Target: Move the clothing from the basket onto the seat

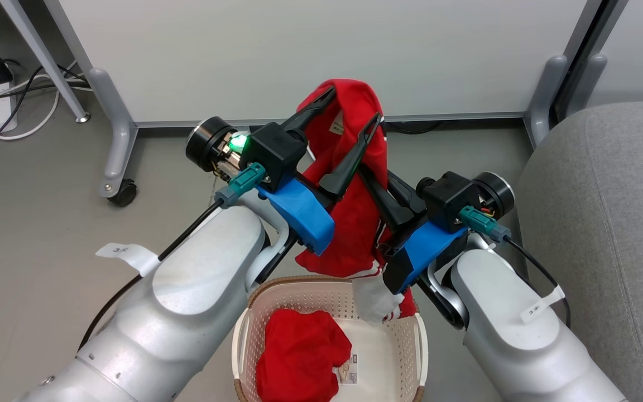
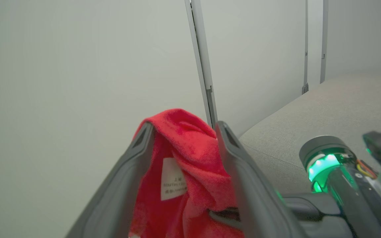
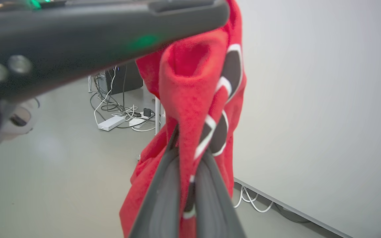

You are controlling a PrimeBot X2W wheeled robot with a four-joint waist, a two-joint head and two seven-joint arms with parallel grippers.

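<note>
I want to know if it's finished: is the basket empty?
Not empty. One red garment lies in the basket; the jersey hangs over it, pinched in the right pincer.

Left pincer spread, right pincer clamped (fingers crossing)

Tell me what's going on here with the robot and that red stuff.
The robot holds a red jersey up above the basket. The right gripper is shut on the cloth, while the left gripper has its fingers apart, with the jersey's top between them. A second red garment lies in the basket. The grey seat is off to the robot's right.
</note>
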